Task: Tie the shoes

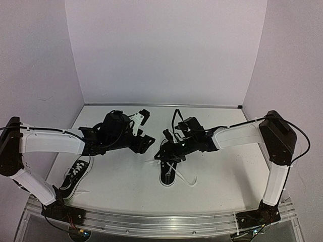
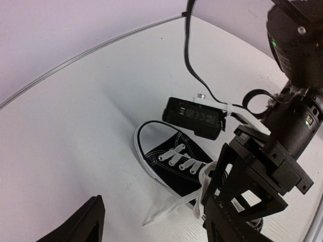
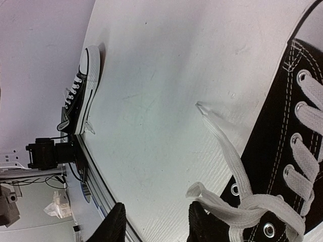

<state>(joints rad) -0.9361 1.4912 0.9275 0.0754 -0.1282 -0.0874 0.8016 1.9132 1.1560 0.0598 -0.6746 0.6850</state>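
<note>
We are mid-knot on the middle shoe (image 1: pixel 169 174); left gripper (image 1: pixel 145 128) and right gripper (image 3: pixel 156 218) gape empty, so next we grasp the loose lace (image 3: pixel 222 143).

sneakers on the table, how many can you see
2. The left sneaker lies at the near left edge. The middle sneaker sits in the centre, partly covered from above by the right gripper. No others show, and none seems fully hidden.

You have a flat white tabletop (image 1: pixel 227 171) carrying two black canvas low-top sneakers with white laces: the left sneaker (image 1: pixel 75 177) near its front-left edge, and the middle sneaker (image 1: pixel 168 174) centred, its loose white lace end (image 3: pixel 218 135) lying on the surface.
</note>
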